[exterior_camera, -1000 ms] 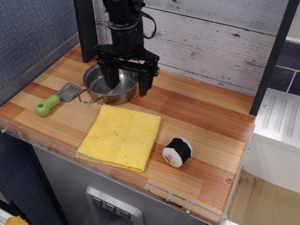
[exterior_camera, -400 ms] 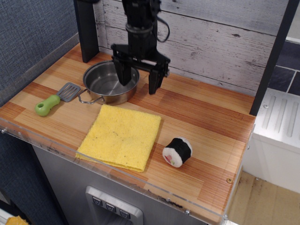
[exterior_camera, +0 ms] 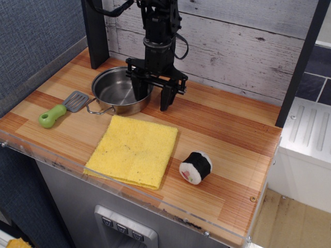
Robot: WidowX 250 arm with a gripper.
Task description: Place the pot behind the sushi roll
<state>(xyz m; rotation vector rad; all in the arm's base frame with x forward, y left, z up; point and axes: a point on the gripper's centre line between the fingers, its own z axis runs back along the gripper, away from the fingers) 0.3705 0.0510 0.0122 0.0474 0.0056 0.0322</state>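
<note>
The shiny steel pot (exterior_camera: 116, 92) sits at the back left of the wooden counter, with a wire loop handle toward the front. My gripper (exterior_camera: 153, 99) is open and straddles the pot's right rim, one finger inside the pot and the other outside on the counter. The sushi roll (exterior_camera: 196, 167), black wrap with white end and pink-green centre, lies near the front right, well apart from the pot and gripper.
A yellow cloth (exterior_camera: 133, 150) lies flat between the pot and the front edge. A spatula with a green handle (exterior_camera: 59, 111) lies left of the pot. A dark post (exterior_camera: 95, 31) stands behind the pot. A white plank wall (exterior_camera: 243, 36) backs the counter.
My gripper has moved right from over the pot's middle to its right rim and has come lower. The pot, sushi roll and cloth have not moved.
</note>
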